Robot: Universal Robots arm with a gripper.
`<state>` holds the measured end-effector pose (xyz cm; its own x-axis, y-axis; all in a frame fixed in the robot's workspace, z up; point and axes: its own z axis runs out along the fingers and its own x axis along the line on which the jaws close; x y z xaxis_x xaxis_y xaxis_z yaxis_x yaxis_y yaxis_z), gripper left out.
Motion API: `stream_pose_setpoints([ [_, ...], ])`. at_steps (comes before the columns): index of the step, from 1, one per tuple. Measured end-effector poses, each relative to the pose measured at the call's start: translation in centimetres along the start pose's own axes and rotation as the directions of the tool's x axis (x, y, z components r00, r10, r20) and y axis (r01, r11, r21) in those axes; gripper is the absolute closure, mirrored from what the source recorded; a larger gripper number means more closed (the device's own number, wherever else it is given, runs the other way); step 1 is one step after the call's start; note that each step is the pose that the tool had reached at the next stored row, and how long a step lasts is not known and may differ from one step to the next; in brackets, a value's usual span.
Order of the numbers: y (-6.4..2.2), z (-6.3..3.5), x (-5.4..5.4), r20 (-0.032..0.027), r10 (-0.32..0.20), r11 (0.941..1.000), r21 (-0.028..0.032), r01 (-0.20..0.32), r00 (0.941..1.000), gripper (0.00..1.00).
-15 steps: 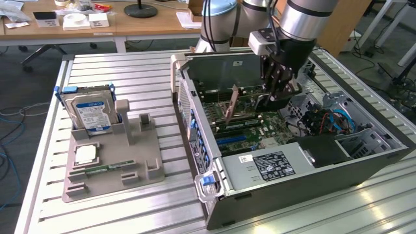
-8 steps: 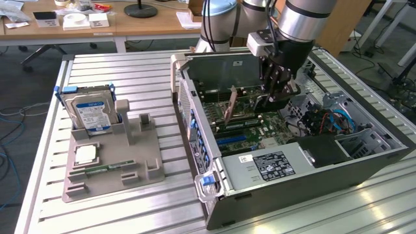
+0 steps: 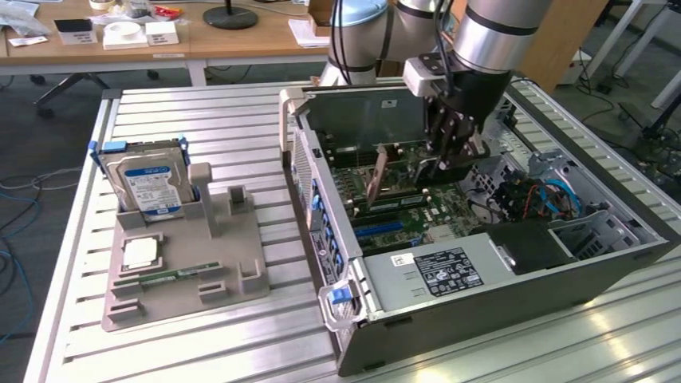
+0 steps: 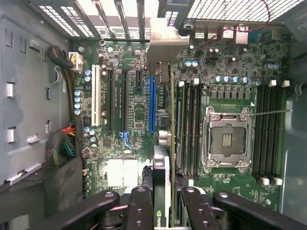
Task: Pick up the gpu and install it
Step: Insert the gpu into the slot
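The gpu [image 4: 162,52] is seen edge-on in the wrist view, its silver end bracket toward the case's rear slot openings and its black body running back between my fingers [image 4: 139,206]. My gripper [image 4: 165,203] is shut on it. The card hangs over the motherboard, just beside the long blue slot [image 4: 152,105]. In the exterior view my gripper [image 3: 452,163] reaches down inside the open computer case [image 3: 479,271]. The card's brownish back [image 3: 375,179] stands on edge above the board.
Memory slots and the bare CPU socket [image 4: 225,139] lie beside the card. Cable bundles [image 4: 62,143] sit at the case wall. Outside the case, a grey holder [image 3: 181,263] carries a blue-labelled hard drive [image 3: 149,183], a chip [image 3: 140,254] and a green memory stick [image 3: 171,275].
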<state>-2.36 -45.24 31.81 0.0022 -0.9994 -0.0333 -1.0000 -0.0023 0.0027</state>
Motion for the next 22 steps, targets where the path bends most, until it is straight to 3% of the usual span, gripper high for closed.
stream_pose_setpoints([
  [6,0.0,0.83,0.03,0.0001,0.0,1.0,0.0,0.0,1.0,0.73],
  [22,0.13,0.96,0.03,0.0003,0.0,1.0,0.0002,0.0,1.0,0.73],
])
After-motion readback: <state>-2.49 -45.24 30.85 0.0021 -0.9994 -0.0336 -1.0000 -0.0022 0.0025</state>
